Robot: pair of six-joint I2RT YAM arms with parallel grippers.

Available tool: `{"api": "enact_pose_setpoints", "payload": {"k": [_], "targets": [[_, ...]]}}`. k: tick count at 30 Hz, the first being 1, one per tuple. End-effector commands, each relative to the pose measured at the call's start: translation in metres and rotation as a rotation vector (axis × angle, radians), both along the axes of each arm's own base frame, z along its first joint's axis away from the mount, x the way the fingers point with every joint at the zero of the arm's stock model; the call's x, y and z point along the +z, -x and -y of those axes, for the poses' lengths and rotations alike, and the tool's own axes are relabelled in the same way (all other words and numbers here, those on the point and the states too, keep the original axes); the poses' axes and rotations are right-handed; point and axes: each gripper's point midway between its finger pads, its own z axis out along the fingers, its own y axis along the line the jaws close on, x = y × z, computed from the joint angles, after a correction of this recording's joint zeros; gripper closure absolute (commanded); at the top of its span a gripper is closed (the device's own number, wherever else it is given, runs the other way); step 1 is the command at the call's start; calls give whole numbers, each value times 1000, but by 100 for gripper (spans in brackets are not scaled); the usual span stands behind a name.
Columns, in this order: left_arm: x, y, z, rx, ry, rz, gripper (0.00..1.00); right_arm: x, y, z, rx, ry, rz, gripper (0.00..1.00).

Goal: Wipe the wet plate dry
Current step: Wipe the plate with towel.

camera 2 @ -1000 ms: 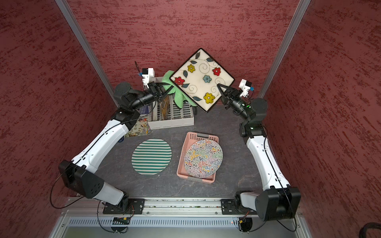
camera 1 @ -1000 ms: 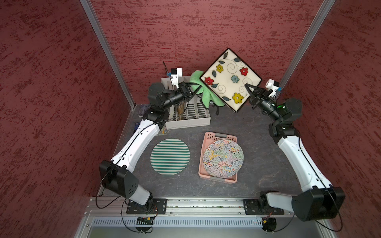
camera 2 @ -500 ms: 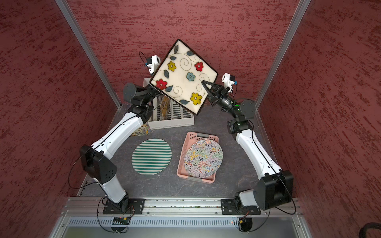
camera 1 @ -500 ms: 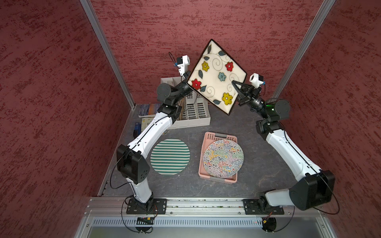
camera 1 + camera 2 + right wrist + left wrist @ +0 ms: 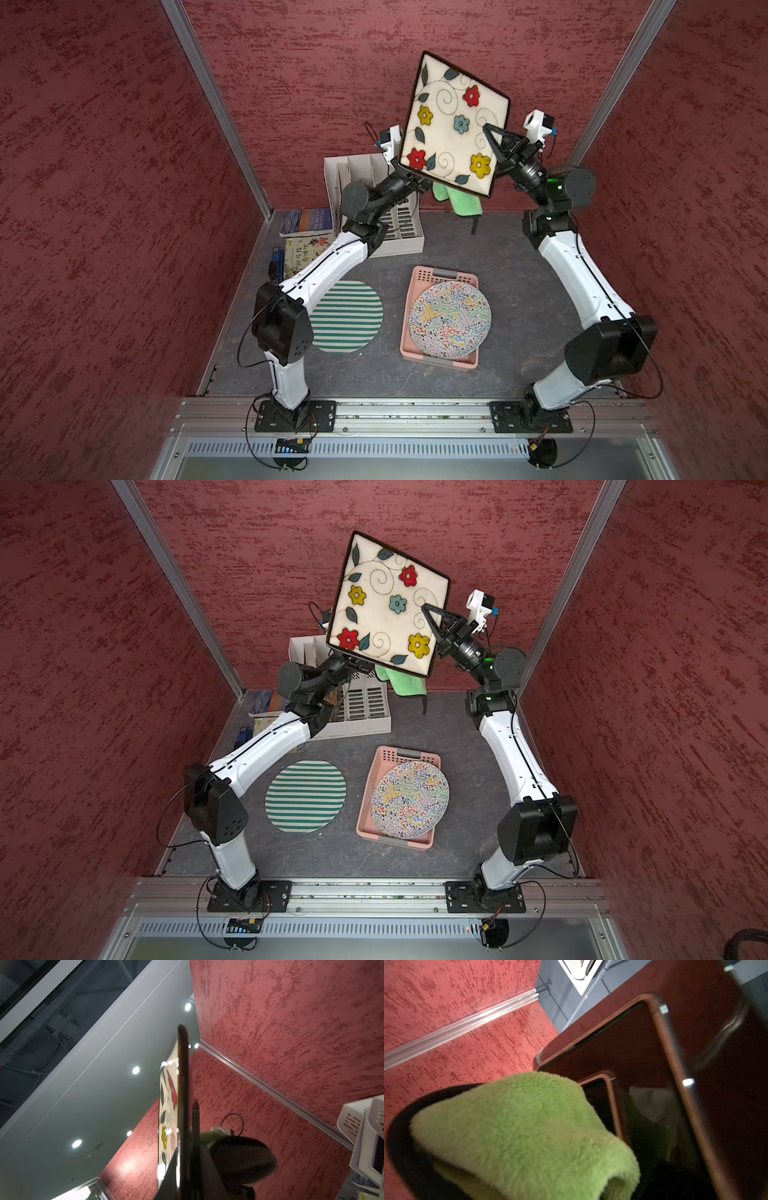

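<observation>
Your right arm is folded at the elbow, with the forearm rising toward the back wall and the wrist turned inward. The right gripper [image 5: 494,137] is clamped on the right edge of the square floral plate [image 5: 453,124], one finger lying across the painted face. The right wrist view shows the plate [image 5: 184,1088] edge-on, pinched between the fingers.

The plate is high off the table [image 5: 498,257], tilted with one corner up. In both top views its painted side faces the camera [image 5: 390,604].

Your left arm is bent the same way, with the elbow low near the rail, the forearm climbing back and the wrist tucked under the plate's lower left corner. The left gripper [image 5: 417,181] is mostly hidden behind the plate and is closed on the green cloth [image 5: 457,201], whose tail hangs below the plate's bottom edge. In the left wrist view the cloth [image 5: 519,1132] bunches over a black finger, just beside the plate's dark glossy underside [image 5: 643,1064]. You can't tell whether the cloth actually touches it.

On the table below, well apart from both grippers:
- a striped round plate [image 5: 347,316], flat beside the left elbow
- a pink tray [image 5: 440,362], holding a squiggle-patterned plate [image 5: 449,320]
- a white rack [image 5: 399,241] at the back
- books [image 5: 307,222] in the left rear corner
</observation>
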Motion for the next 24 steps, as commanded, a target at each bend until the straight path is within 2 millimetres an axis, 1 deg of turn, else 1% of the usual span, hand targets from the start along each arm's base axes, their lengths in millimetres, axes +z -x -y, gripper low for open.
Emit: {"api": "enact_pose_setpoints", "payload": {"k": [1, 2, 3, 4, 5, 6, 8, 9, 10, 11, 12, 13, 15, 17, 18, 19, 20, 21, 22, 24], "targets": [[73, 51, -54, 47, 105, 226, 100, -4, 42, -25, 74, 2, 39, 100], [76, 49, -56, 48, 105, 226, 100, -8, 55, -35, 102, 7, 39, 100], [74, 45, -53, 41, 103, 223, 100, -9, 67, -41, 114, 8, 43, 100], [75, 44, -49, 27, 104, 224, 100, -11, 74, -47, 124, 9, 36, 100], [73, 42, -44, 10, 105, 220, 100, -13, 76, -51, 122, 9, 25, 100], [71, 42, -37, -12, 107, 215, 100, -13, 75, -52, 107, 11, 21, 100], [65, 42, -23, -48, 109, 199, 100, -6, 64, -48, 64, 3, 12, 100], [61, 43, -18, -60, 106, 191, 100, 1, 56, -43, 35, -4, 11, 100], [56, 45, -13, -72, 99, 181, 100, 14, 53, -36, 9, -16, 29, 100], [46, 43, -7, -78, 84, 162, 100, 16, 36, -31, -18, -25, 21, 100], [39, 46, -5, -71, 68, 152, 100, 23, 26, -24, -42, -43, 21, 100], [25, 44, -2, -59, 42, 125, 100, 30, 15, -14, -70, -64, 21, 100], [0, 48, -2, -15, -19, 70, 100, 45, 4, 6, -120, -104, 40, 100], [-34, 49, -8, 60, -95, 7, 100, 51, -6, 21, -166, -112, 40, 100], [-50, 50, -13, 102, -139, -27, 100, 50, -12, 27, -189, -110, 25, 100], [-72, 48, -16, 146, -196, -73, 100, 46, -17, 32, -212, -105, 10, 100], [-86, 51, -22, 203, -250, -95, 100, 42, -21, 35, -228, -92, -7, 100], [-102, 56, -31, 304, -344, -123, 100, 33, -25, 34, -242, -58, -36, 100], [-110, 63, -35, 380, -427, -113, 100, 28, -26, 32, -255, -20, -41, 100], [-107, 76, -42, 475, -564, -61, 100, 12, -26, 21, -263, 76, -61, 100]]}}
